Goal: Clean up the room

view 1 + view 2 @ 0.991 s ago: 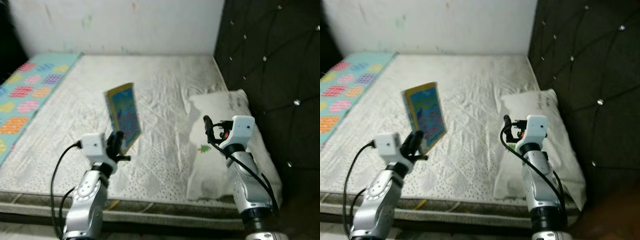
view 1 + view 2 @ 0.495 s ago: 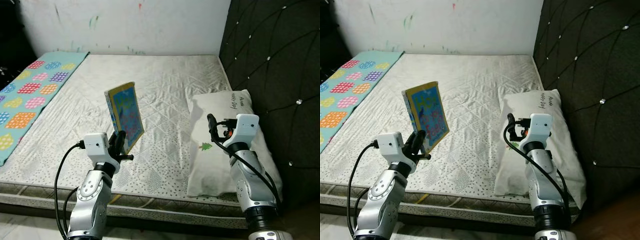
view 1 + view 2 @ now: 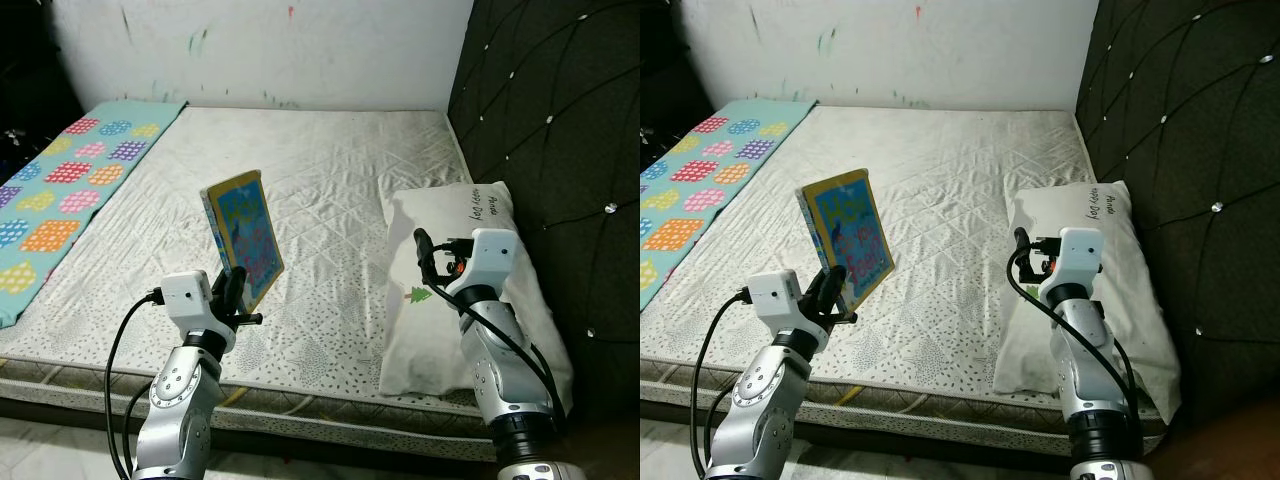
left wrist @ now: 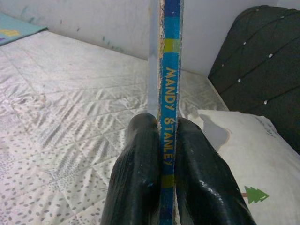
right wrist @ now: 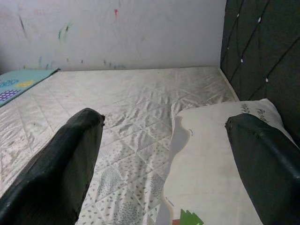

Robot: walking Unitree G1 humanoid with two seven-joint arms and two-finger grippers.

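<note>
Your left: patterned blanket (image 3: 60, 195) lies along mattress (image 3: 330, 170) edge. Left gripper (image 3: 232, 290) raised above mattress front edge, jaws clamped on lower edge of children's book (image 3: 245, 238); book upright, clear of mattress, spine (image 4: 168, 93) reads "MANDY STANLEY". Right gripper (image 3: 428, 262) raised at inner edge of white pillow (image 3: 470, 300), jaws wide apart, holding nothing. Pillow lies against dark tufted headboard (image 3: 560, 150).

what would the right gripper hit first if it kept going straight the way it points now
Probably the white wall: the open right gripper points across the bed, the white pillow's edge close beneath its line, the white wall behind. Depth is unclear.
</note>
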